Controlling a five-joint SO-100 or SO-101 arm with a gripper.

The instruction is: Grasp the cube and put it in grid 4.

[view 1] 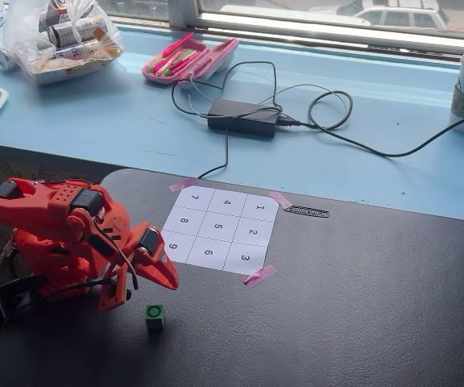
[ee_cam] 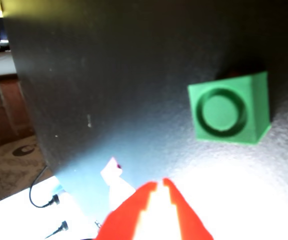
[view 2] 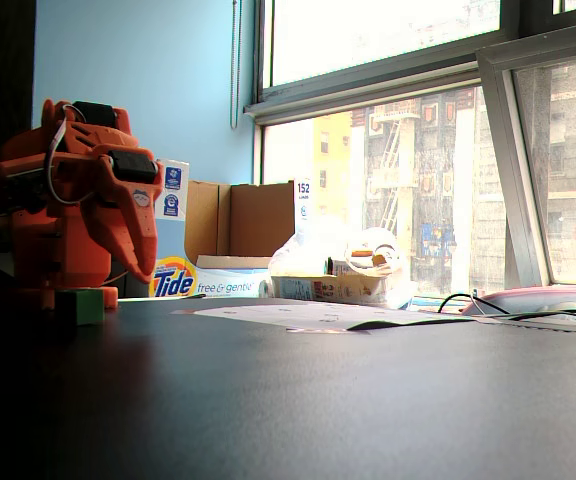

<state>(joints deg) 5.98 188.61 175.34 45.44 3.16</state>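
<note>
Nearest to me in the wrist view, the gripper (ee_cam: 160, 186) showed its 2 red fingertips almost touching, with only a thin bright slit between them, so I judged the jaws clenched on nothing. The cube (ee_cam: 229, 109) lay up and to the right of those tips in that view, clear of them, its ringed face turned toward the lens. That offset was what my next move turned on: I judged I would have to open the jaws and swing toward the cube before dropping over it. Being square, the cube offered no long axis to line up with.

From a fixed view looking down, the gripper (view 1: 166, 278) pointed down just above the dark table (view 1: 377, 306), and the cube (view 1: 155, 315) sat on that table just below and a little left of the tips, apart from them.

Farther off, grid 4 (view 1: 227, 202) was the middle cell of the sheet's far row, well apart from the cube, beyond cell 5 (view 1: 218, 226) and cell 6 (view 1: 208, 252).
</note>
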